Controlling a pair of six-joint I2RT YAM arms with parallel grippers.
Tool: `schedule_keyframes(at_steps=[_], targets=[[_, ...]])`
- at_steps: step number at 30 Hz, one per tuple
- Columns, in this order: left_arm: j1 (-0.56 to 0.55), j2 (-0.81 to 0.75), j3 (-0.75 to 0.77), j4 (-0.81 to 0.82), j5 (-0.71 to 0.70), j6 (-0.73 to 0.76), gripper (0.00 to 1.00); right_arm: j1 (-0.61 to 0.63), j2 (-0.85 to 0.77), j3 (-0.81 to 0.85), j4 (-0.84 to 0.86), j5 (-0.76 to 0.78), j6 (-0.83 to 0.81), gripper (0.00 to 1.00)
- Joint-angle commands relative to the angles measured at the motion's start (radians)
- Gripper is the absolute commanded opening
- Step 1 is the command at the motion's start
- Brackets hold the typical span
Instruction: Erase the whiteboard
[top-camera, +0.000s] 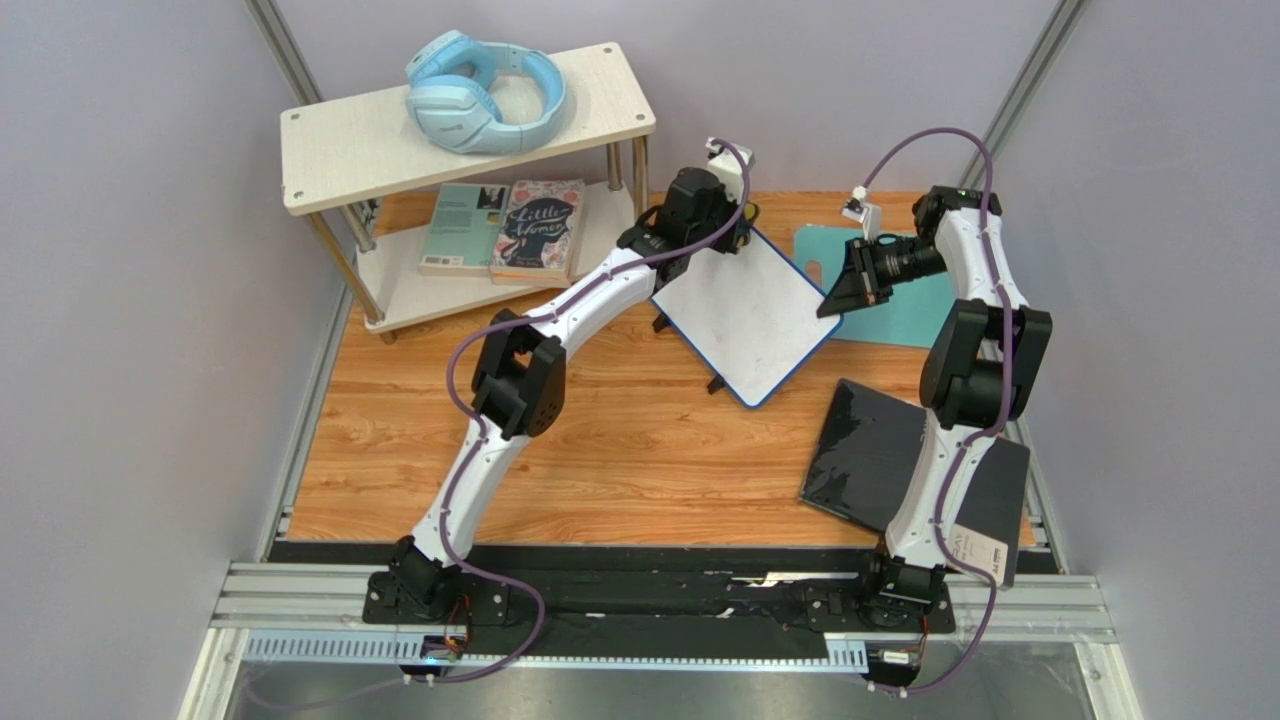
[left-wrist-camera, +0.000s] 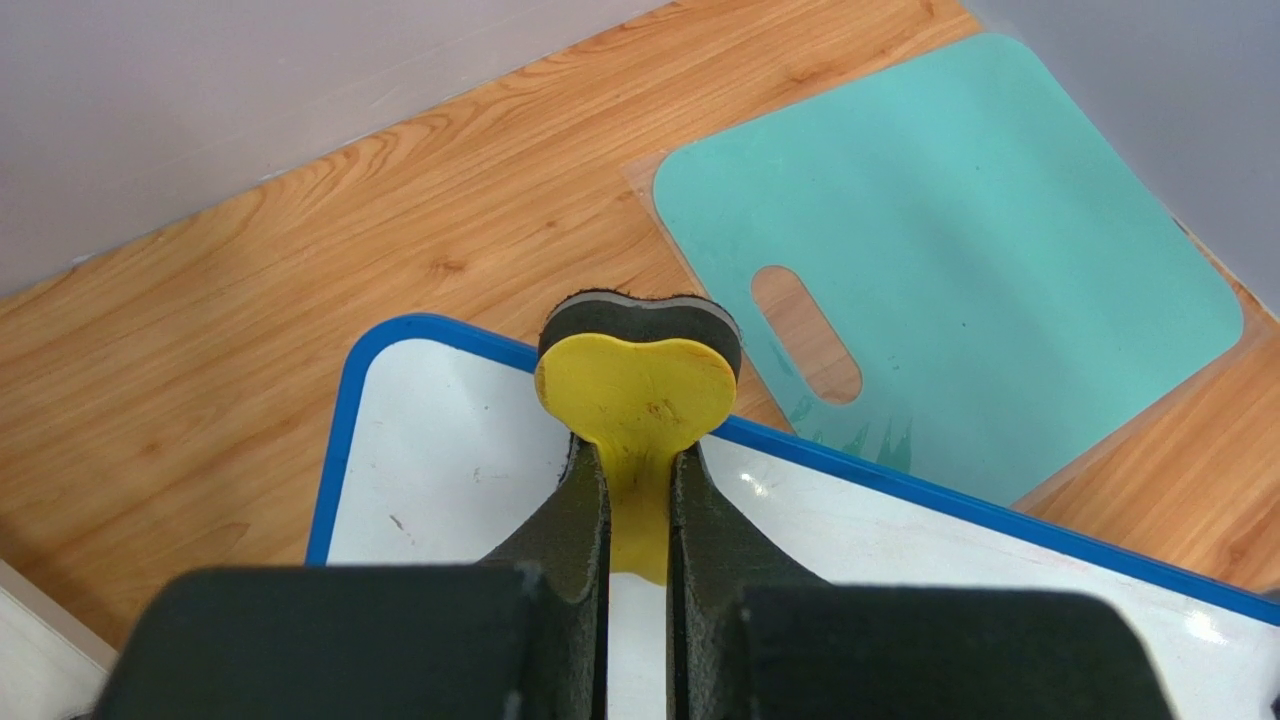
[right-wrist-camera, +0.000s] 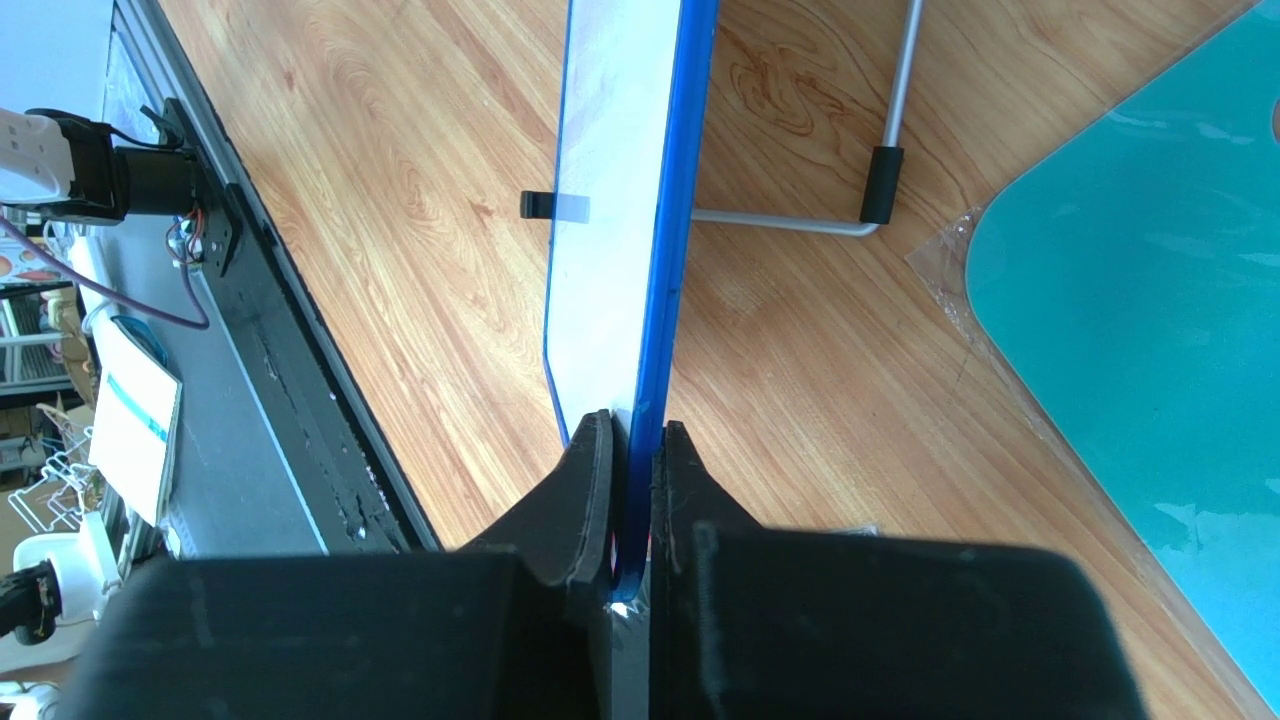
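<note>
The small white rectangular whiteboard with a thin dark-blue frame (top-camera: 747, 315) stands tilted on its stand at the far middle of the wood-grain counter (top-camera: 601, 435), turned so that one corner points toward the arm bases. Seen from above, its face looks white; the left wrist view shows a few tiny dark specks on it (left-wrist-camera: 451, 465), too small to tell whether they are ink.

The left arm (top-camera: 511, 375) reaches to the board's far-left edge. The left jaws are narrow, pinched on the thin stem of a yellow eraser with a rounded, heart-like head and a grey foam backing (left-wrist-camera: 639, 383). The head sits at the blue frame along the board's top edge; I cannot tell whether its pad presses the surface.

The right arm (top-camera: 977, 360) bends in from the right. The right jaws are closed on the whiteboard, clamping the blue frame near its right corner; the right wrist view shows the board edge-on (right-wrist-camera: 616, 225) between them, with a metal stand rod and its black foot (right-wrist-camera: 884, 165) behind.

A flat teal mat with a slot handle (top-camera: 887, 293) lies just beyond the board on the right. A glossy black rectangular panel (top-camera: 887, 450) lies nearer, beside the right arm. At the far left stands a pale two-tier shelf (top-camera: 346, 150) bearing light-blue headphones (top-camera: 484, 93) on top and two books (top-camera: 538, 230) below
</note>
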Motion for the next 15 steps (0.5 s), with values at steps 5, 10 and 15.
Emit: schedule_keyframes(at_steps=[5,10,15], targets=[[0.004,0.018,-0.049,-0.222,0.004,-0.062,0.0,0.011,-0.033,0.004,-0.223,0.079,-0.148,0.0],[0.045,-0.008,-0.147,-0.192,0.028,-0.192,0.0,0.011,-0.036,-0.004,-0.223,0.072,-0.149,0.0],[0.079,0.008,-0.092,-0.262,-0.019,-0.208,0.0,0.011,-0.043,-0.014,-0.223,0.08,-0.155,0.0]])
